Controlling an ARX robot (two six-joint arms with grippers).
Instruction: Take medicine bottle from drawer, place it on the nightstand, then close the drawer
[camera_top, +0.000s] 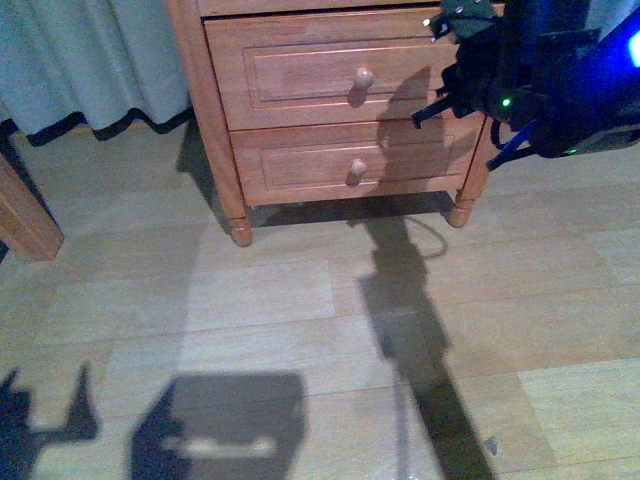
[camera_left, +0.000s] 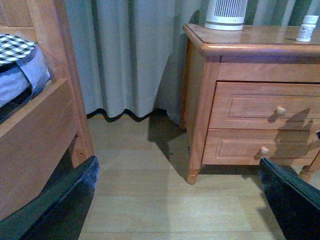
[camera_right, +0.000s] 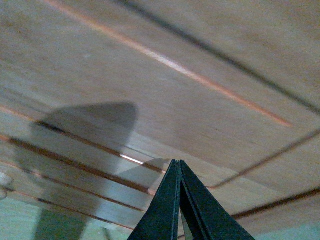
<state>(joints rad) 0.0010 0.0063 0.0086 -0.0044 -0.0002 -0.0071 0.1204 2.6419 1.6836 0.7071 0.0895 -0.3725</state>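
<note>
The nightstand (camera_top: 215, 130) stands at the back, and both its drawers look closed. The drawer (camera_top: 300, 75) is the taller upper one with a round knob (camera_top: 364, 77). In the left wrist view the medicine bottle (camera_left: 306, 28) stands upright on the nightstand top (camera_left: 260, 37), near its right side. My right arm (camera_top: 530, 80) is in front of the drawer's right end. My right gripper (camera_right: 176, 165) is shut and empty, its tips close to the wooden drawer front (camera_right: 200, 90). My left gripper (camera_left: 179, 170) is open and empty, high over the floor, well left of the nightstand.
A tall white ribbed device (camera_left: 226, 14) stands on the nightstand top at the back. The shallower lower drawer (camera_top: 300, 165) is shut. A wooden bed frame (camera_left: 45, 125) with bedding is on the left. A grey curtain (camera_left: 125, 55) hangs behind. The floor is pale wood (camera_top: 300, 330).
</note>
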